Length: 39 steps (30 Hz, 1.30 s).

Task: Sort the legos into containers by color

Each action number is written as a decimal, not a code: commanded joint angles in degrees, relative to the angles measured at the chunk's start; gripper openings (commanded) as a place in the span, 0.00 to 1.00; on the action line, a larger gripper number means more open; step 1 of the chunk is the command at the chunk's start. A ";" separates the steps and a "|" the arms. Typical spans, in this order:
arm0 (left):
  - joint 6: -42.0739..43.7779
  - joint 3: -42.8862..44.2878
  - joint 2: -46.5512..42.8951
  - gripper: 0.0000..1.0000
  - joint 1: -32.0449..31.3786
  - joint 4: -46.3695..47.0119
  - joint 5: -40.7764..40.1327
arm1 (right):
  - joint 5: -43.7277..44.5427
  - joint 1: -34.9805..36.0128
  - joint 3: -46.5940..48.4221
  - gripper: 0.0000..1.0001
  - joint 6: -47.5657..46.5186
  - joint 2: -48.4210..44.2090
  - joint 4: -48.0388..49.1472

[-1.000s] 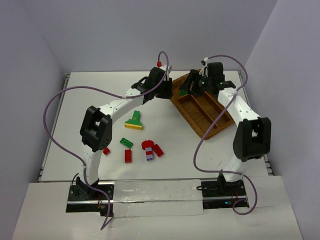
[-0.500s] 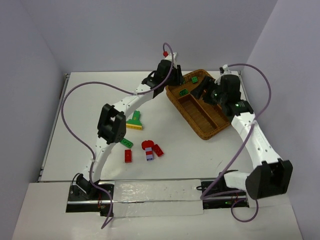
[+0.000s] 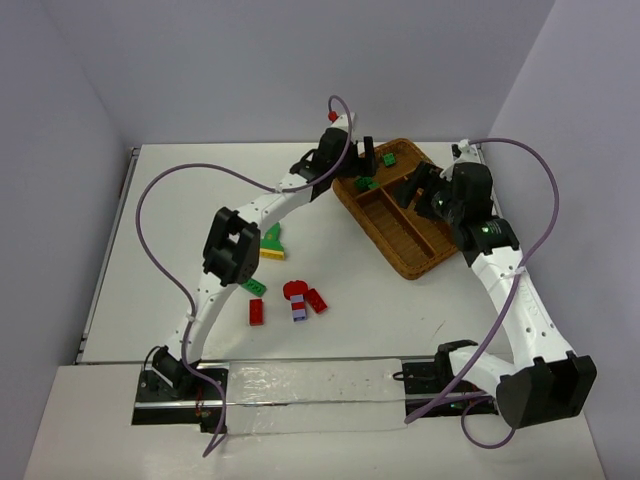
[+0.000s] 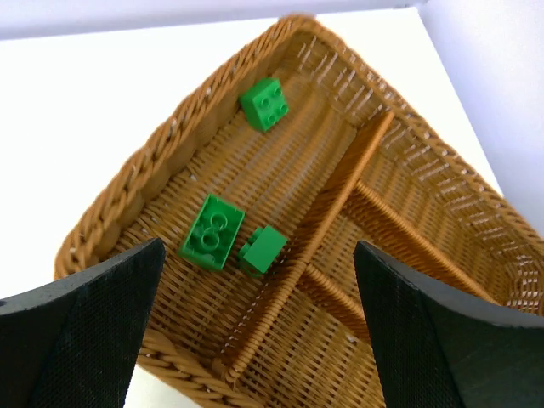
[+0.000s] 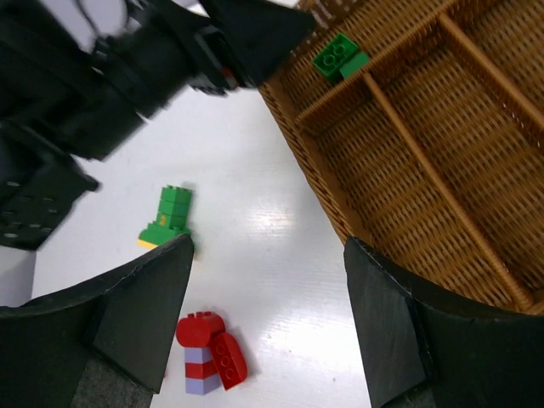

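Bright even light, soft shadows under the legos (image 3: 256, 312), faint sheen on table (image 5: 280, 246), near foreground blurred

We saw that the tray (image 4: 136, 178) was brown woven wicker, rough and matt. The green legos (image 4: 212, 234) were smooth, glossy plastic, the table (image 5: 255, 204) shone a little, and the fingers (image 4: 81, 340) of the left gripper (image 4: 257, 246) looked matt black, finely grained.

Three green legos (image 4: 212, 232) are sitting in the brown woven tray (image 4: 144, 166), red legos (image 5: 223, 361) (one lilac-based) dotting the white table (image 5: 255, 221).
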 commanded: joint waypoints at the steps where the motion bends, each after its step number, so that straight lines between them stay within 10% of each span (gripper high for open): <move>1: 4.62 -4.44 -12.77 0.99 0.09 -0.07 -4.59 | 1.30 -0.36 -0.47 0.79 -1.45 1.39 -0.13; 11: 9.46 -37.15 -42.62 0.99 3.36 -5.32 -23.81 | 6.78 15.43 11.46 0.80 -9.27 15.52 -2.64; 26: -11.29 -67.84 -65.73 0.91 15.85 -26.46 -19.72 | 10.94 36.35 8.05 0.79 -9.61 26.85 0.02; 39: -48.68 -66.66 -53.72 0.85 2.67 -51.03 -20.73 | 11.58 33.87 7.51 0.81 -7.15 23.29 0.81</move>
